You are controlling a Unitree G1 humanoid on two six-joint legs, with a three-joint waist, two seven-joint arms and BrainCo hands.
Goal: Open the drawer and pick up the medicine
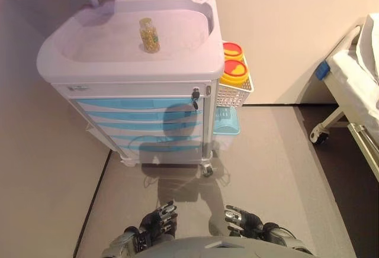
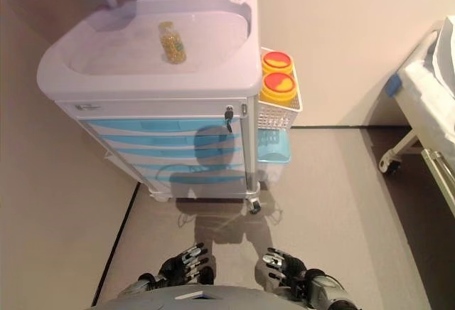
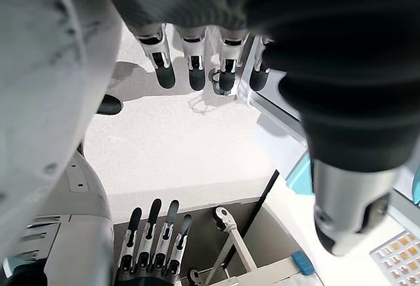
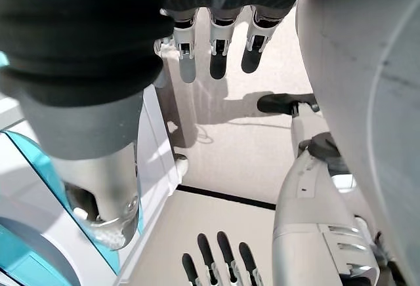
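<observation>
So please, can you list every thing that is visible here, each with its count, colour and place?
medical cart: one, lilac-white top, against the wall ahead of the robot.
drawers: a stack, light blue fronts, all closed, on the cart's front.
key: one, dark, in the lock at the cart front's upper right.
bottle: one, clear with yellowish contents, upright on the cart top.
containers: two, yellow with red lids, in the white side basket.
bin: one, light blue, hanging below the basket.
bed: one, white, at the right edge.
left robot hand: open, low, holding nothing.
right robot hand: open, low, holding nothing.
</observation>
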